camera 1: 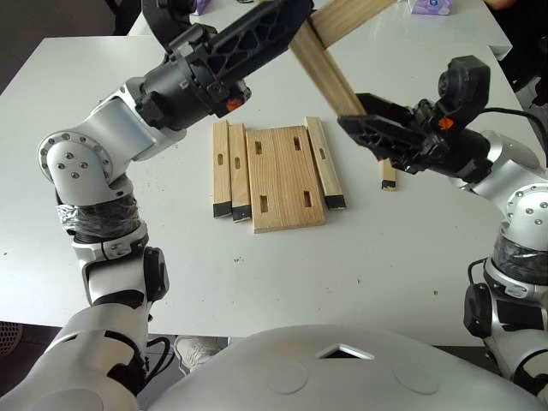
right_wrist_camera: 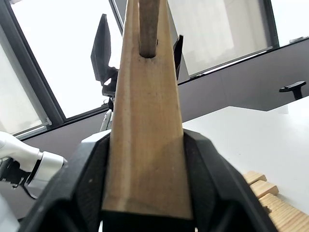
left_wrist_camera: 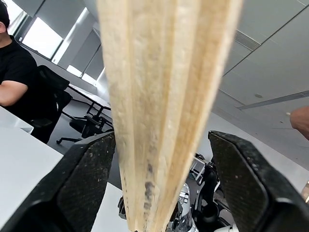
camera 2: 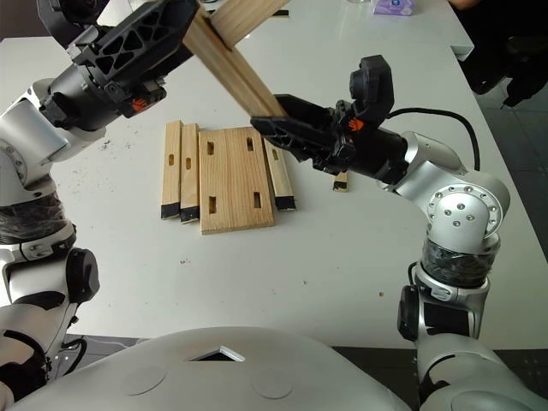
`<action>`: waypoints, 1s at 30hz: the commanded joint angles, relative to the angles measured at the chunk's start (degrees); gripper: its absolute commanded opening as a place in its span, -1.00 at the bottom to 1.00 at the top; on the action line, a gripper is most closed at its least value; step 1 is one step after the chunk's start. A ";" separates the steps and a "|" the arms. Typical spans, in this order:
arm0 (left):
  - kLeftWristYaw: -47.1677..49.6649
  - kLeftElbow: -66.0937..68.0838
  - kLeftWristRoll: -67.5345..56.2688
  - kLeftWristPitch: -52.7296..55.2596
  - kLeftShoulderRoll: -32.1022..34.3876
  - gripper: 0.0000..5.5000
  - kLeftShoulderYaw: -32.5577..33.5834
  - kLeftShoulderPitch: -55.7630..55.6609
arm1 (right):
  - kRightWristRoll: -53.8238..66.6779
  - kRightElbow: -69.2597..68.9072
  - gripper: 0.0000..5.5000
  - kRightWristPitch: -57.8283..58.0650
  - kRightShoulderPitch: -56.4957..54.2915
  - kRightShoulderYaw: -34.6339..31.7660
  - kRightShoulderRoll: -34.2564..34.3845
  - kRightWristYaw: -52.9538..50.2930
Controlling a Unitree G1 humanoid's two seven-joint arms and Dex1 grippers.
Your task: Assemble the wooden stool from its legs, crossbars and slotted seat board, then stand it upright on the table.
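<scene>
The left end effector (camera 1: 298,21) is raised high over the counter (camera 1: 385,257), its two fingers (left_wrist_camera: 82,188) part open on either side of the upper end of a leg; the left wrist view shows the wood sitting between the black pads, with a clear gap between it and one of them; the right end effector (camera 1: 351,110) is lower and opposite, fingers (right_wrist_camera: 72,193) pressed tight on both faces of the same leg (camera 1: 321,68); that leg slants from the right end effector up to the left one, where the end of a crossbar sits in its slot (right_wrist_camera: 148,29), and its black-tipped lower end (camera 1: 388,181) sits between the right end effector's fingers; below and between the two end effectors the seat board (camera 1: 287,184) lies flat on the counter, four slots showing; a pair of legs (camera 1: 221,163) lies side by side just beside it, under the left end effector; a single leg (camera 1: 324,167) lies along its other edge, just below the right end effector's fingertips.
</scene>
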 commanded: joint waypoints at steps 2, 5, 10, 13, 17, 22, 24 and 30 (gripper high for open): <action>-3.00 0.55 1.02 1.31 1.78 0.27 -1.55 -2.62 | -1.43 -0.19 -0.25 -1.48 0.68 1.74 -2.28 2.66; -4.14 1.02 1.97 0.73 2.20 0.27 -1.22 -3.25 | -1.97 0.22 -0.25 -2.04 1.34 2.10 -3.42 3.73; -5.48 1.86 2.27 0.19 3.04 0.27 -0.28 -3.47 | -1.69 0.04 -0.25 -2.80 2.53 2.10 -3.78 3.72; -5.94 1.49 2.66 0.01 3.09 0.27 -0.15 -2.86 | -2.14 -0.18 -0.25 -3.29 2.95 2.74 -3.91 3.99; -6.97 1.79 3.25 -0.05 3.13 0.18 -0.16 -2.93 | -2.20 0.58 -0.25 -3.89 2.51 2.85 -3.91 3.82; -8.30 1.58 3.07 0.36 3.11 -0.10 -0.31 -2.75 | -1.56 0.26 -0.25 -4.38 2.53 2.76 -3.26 2.98; -8.71 1.37 3.15 0.41 3.19 -0.18 -0.30 -2.37 | -1.58 0.08 -0.25 -4.55 3.04 2.76 -3.21 2.81; -9.39 0.90 3.57 0.24 3.18 -0.19 -0.55 -1.44 | -0.58 -1.49 -0.25 -4.62 4.59 3.08 -1.75 1.14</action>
